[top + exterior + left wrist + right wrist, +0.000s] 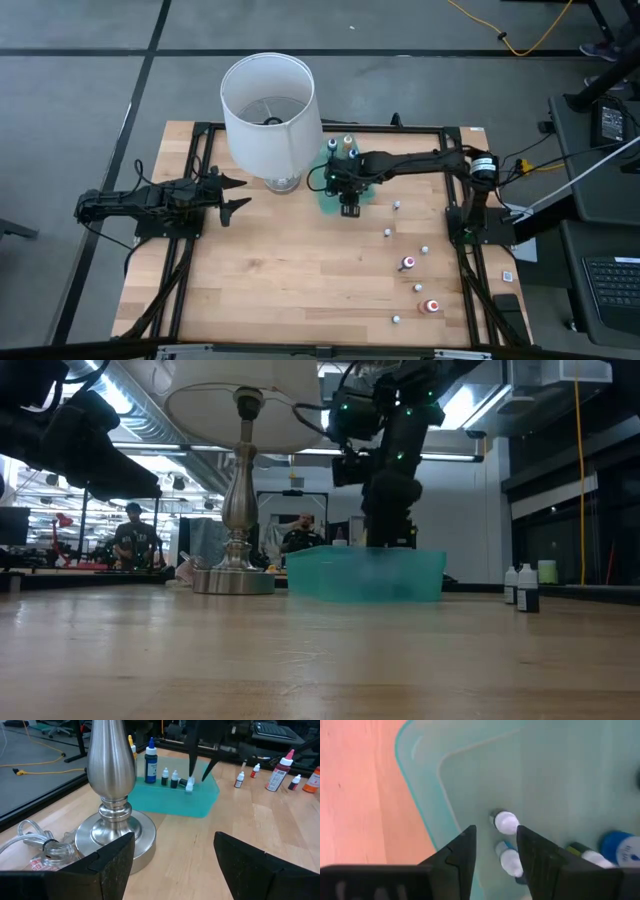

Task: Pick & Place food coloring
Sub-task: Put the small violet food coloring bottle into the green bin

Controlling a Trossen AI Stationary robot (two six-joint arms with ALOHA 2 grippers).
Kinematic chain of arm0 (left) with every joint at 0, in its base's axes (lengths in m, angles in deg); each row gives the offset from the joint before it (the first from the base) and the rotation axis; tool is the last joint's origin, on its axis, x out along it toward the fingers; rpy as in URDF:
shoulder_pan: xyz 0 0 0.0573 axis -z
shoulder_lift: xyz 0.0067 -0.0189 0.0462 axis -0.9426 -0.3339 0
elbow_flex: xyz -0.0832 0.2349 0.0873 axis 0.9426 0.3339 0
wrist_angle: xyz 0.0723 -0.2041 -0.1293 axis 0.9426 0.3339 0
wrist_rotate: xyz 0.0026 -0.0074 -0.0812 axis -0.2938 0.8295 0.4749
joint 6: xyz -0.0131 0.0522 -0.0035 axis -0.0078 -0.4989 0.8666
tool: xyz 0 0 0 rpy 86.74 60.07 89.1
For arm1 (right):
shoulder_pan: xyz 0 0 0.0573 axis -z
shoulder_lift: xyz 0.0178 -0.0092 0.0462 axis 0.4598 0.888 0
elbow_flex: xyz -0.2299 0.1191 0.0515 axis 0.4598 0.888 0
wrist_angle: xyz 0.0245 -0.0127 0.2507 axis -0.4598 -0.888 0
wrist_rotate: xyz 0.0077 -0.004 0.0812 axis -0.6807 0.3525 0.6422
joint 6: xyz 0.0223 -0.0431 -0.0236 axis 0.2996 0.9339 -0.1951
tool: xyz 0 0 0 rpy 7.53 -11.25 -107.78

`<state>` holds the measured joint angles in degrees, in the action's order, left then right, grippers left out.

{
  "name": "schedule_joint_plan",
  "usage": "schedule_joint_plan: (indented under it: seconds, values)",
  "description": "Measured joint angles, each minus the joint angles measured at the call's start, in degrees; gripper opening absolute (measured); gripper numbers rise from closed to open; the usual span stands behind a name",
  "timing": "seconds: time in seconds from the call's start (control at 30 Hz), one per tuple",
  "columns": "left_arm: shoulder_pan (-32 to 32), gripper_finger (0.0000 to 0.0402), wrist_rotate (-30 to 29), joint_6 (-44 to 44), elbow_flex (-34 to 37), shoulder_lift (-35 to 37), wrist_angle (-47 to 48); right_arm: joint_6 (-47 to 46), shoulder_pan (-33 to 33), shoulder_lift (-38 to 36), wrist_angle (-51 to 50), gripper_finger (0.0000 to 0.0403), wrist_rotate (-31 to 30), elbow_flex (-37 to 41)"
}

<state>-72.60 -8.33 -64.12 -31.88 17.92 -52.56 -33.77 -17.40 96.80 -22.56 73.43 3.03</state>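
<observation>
**Right gripper over the green tray, fingers a little apart with a tiny bottle between them**

Hard-to-see stuff first. From above, the right gripper [349, 207] covers most of the green tray [326, 203], so you can't count what's under it. The lampshade [268, 105] hides part of the lamp base there too. At table level the tray [365, 575] wall is translucent and anything inside is just a blur behind it.

The right wrist camera is the useful one: the fingers [462, 855] stand slightly apart, not pinching anything I can make out. One white-capped food coloring bottle [505, 822] sits just ahead of the tips, another [511, 861] lies in the gap between them. Whether either pad touches it, can't tell. A bigger blue-capped bottle [620, 848] is off beside the other finger, cut off at the edge.

The left gripper [232, 193] waits near the lamp base [114, 832], fingers spread wide, holding nothing. Past its fingers you see a tall blue bottle [150, 761] and small bottles in the tray, with the right gripper's tips at the nearest one [189, 785].

More loose food coloring bottles [407, 264] are scattered on the wooden table [280, 290] by the right arm's base, well apart from both grippers. People are visible in the room behind.
</observation>
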Motion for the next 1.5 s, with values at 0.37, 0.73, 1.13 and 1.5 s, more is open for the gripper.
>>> schedule_joint_plan:
  seconds: [0.37,0.73,1.13,1.5]
  values:
    - [0.0,0.0269,0.0,0.0,0.0,0.0,0.0,-8.9,0.3,-9.7,-10.9,0.0143,-3.1,-1.9]
    - [0.0,0.0266,0.0,0.0,0.0,0.0,0.0,-29.2,0.2,-21.7,-15.4,0.0143,-3.1,11.2]
    - [0.0,0.0266,0.0,0.0,0.0,0.0,0.0,-35.4,1.0,-29.4,-14.6,0.0185,-3.7,20.1]
    - [0.0,0.0268,0.0,0.0,0.0,0.0,0.0,-43.7,2.8,-29.5,-11.4,0.0299,-5.8,27.2]
